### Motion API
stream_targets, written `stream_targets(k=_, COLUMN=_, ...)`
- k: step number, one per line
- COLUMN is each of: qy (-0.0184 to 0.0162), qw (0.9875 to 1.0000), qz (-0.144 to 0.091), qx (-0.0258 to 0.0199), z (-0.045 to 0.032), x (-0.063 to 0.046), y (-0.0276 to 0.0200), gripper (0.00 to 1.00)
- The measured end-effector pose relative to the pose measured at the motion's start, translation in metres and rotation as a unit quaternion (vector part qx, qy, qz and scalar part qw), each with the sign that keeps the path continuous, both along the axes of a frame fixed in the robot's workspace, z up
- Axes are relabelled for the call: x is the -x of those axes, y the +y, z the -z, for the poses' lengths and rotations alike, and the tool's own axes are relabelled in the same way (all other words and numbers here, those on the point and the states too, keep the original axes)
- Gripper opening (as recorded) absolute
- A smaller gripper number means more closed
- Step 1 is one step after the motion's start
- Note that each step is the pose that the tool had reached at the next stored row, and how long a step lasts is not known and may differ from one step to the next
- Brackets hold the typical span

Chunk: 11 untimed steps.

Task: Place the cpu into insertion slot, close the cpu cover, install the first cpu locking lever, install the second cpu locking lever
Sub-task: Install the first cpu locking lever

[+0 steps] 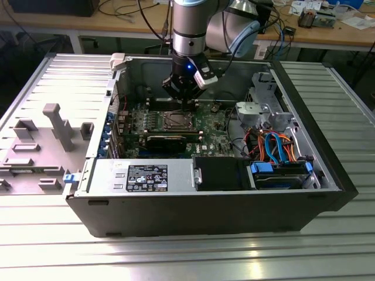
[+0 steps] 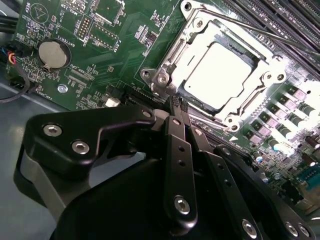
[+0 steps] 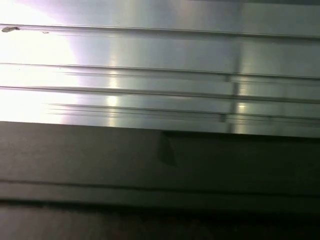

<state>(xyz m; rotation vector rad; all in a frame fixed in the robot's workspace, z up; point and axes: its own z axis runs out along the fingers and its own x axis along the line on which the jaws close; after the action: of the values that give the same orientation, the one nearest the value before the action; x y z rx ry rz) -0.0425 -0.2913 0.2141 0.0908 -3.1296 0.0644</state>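
The hand (image 2: 175,102) is seen clenched, fingertips pressed together with nothing visibly held, just beside a corner of the insertion slot (image 1: 176,120) on the green motherboard (image 2: 100,60). The cpu (image 2: 220,75) is seated there, framed by the lowered cpu cover (image 2: 175,55). Lever latching is judged the step in hand, and precise pressure on a thin locking lever (image 2: 260,30) is called for.

Washed white by glare across the cpu (image 2: 220,75) top in the second wrist view. Masked by the end effector (image 2: 176,101) along one edge of the cpu cover (image 2: 174,54).
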Motion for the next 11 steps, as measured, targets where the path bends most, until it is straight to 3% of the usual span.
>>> stream_targets(k=11, qy=0.0003, qw=1.0, qz=0.0, qx=0.0002, z=0.0089, x=0.0, y=-0.0004, gripper=0.11)
